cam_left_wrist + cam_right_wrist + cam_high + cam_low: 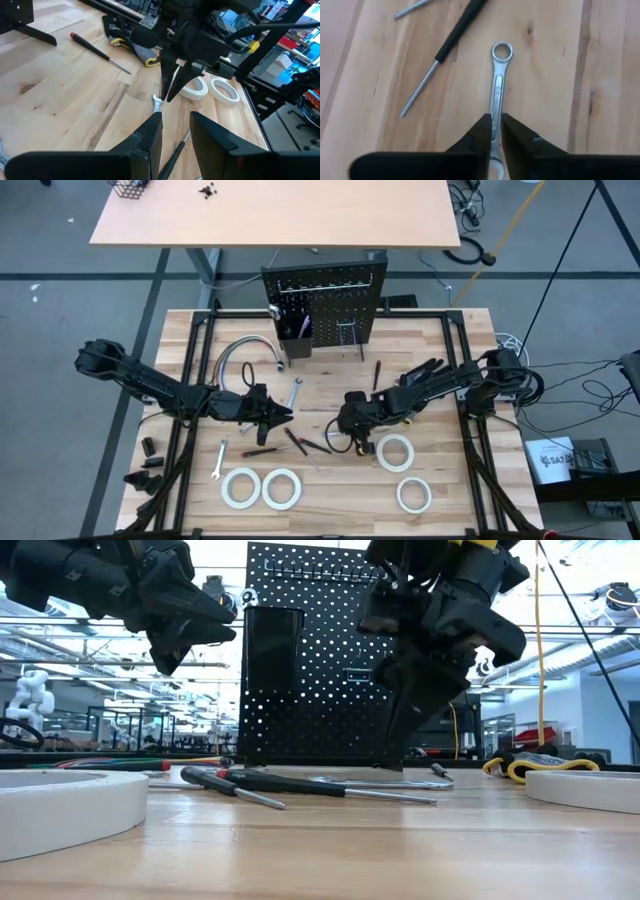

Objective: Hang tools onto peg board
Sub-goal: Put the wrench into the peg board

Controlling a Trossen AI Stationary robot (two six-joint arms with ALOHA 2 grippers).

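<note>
I see the peg board [322,305] standing upright at the far edge of the table [430,350], well apart from where I'm working. My right gripper [494,131] is down near the table's middle, its fingers slightly open just above the shank of a small silver wrench [498,85], close to the open-jaw end, with the ring end pointing away. From the left wrist view the wrench [157,100] looks flat on the wood. My left gripper [176,131] hovers just beside, pointing at the right one, fingers partly apart and holding nothing.

I judge the wrench light, stiff and slick: polished steel that could pivot or slip between the pads if gripped this far off centre. The ring end is what should go over a hook, so gripping the other end would suit that.

There is stamping on the shank, but I cannot read it.
</note>
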